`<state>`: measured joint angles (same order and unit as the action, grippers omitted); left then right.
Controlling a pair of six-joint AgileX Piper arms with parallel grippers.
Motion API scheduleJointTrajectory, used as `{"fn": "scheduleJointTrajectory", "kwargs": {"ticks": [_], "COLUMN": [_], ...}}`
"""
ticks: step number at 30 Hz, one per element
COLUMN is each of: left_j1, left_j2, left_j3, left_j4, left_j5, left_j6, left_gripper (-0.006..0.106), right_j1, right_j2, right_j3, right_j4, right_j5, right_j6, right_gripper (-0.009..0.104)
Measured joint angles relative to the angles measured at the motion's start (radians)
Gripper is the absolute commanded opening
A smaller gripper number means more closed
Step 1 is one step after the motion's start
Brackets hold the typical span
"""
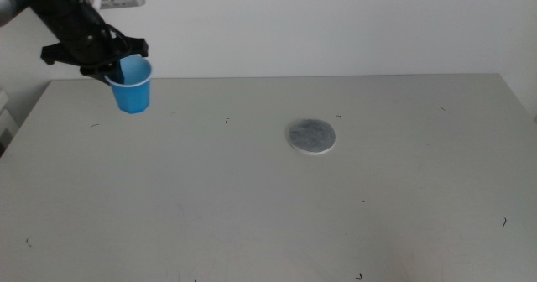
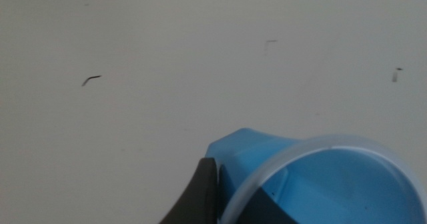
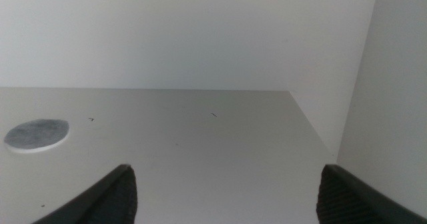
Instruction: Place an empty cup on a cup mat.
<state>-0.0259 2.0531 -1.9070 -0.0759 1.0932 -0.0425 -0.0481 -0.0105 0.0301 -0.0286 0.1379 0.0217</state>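
Observation:
At the table's far left a bright blue cup hangs in the air, held at its rim by my left gripper, which is shut on it. The left wrist view shows the cup close up with a pale rim and an empty lighter blue inside, one dark jaw outside its wall. A round mottled grey cup mat with a white edge lies flat near the table's middle, well to the right of the cup. My right gripper is out of the middle view; it stands open and sees the cup mat from afar.
The grey table carries a few small dark marks. A white wall stands behind the table's far edge. The table's right edge and a side wall show in the right wrist view.

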Motion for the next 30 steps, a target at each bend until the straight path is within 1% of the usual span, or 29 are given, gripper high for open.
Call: {"fn": "scheduleJointTrajectory", "kwargs": {"ticks": [9,18,24,30], "left_j1": [-0.2,-0.382,-0.474,-0.516], "left_j2": [0.015,0.157,0.253,0.314], "left_j3": [-0.117,-0.262,-0.364,-0.391], "left_j4": [0.0,0.0,-0.004,-0.004], "left_j5": [0.027,0.025,0.02,-0.031], "left_j6": [-0.092,-0.164,-0.196,-0.208], "left_gripper": [0.0,0.0,0.0,0.0], "right_j1": [0.0,0.0,0.0,0.0], "right_j2": [0.0,0.0,0.0,0.0], "right_j3": [0.0,0.0,0.0,0.0], "right_j4": [0.0,0.0,0.0,0.0], "right_j5": [0.0,0.0,0.0,0.0], "right_j6": [0.0,0.0,0.0,0.0], "right_gripper": [0.094,0.094,0.094,0.094]}}
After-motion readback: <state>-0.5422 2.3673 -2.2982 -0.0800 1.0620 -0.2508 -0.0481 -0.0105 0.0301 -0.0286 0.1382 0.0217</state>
